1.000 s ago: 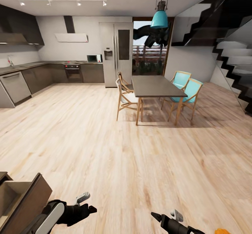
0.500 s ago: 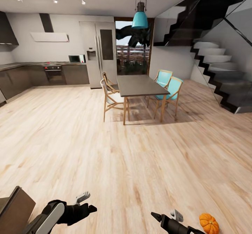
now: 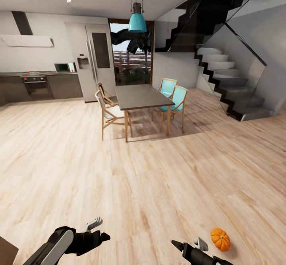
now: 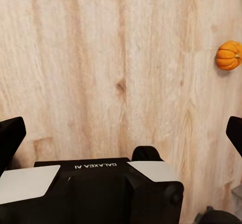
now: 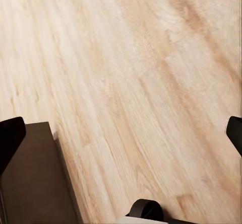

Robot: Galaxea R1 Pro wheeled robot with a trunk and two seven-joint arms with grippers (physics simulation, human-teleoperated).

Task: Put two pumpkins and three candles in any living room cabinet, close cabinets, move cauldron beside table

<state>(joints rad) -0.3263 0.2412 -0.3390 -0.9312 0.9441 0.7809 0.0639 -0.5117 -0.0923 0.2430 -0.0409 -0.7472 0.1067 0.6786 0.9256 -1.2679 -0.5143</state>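
One small orange pumpkin lies on the wooden floor at the lower right of the head view, just right of my right gripper. The left wrist view shows the same pumpkin off to one side over bare planks. My left gripper is open with nothing between its fingers. My right gripper is also open and empty, with a dark-brown cabinet corner beside it. In the head view my left gripper hangs low, and a sliver of the cabinet shows in the bottom-left corner.
A dark dining table with wooden and teal chairs stands mid-room ahead. A staircase with glass rail rises at right. A fridge and kitchen counter line the back wall. Broad wooden floor lies between.
The whole head view has swung to the right: the open cabinet drawer slid off at the left and the pumpkin came into view at lower right. Both arms hold the same pose.
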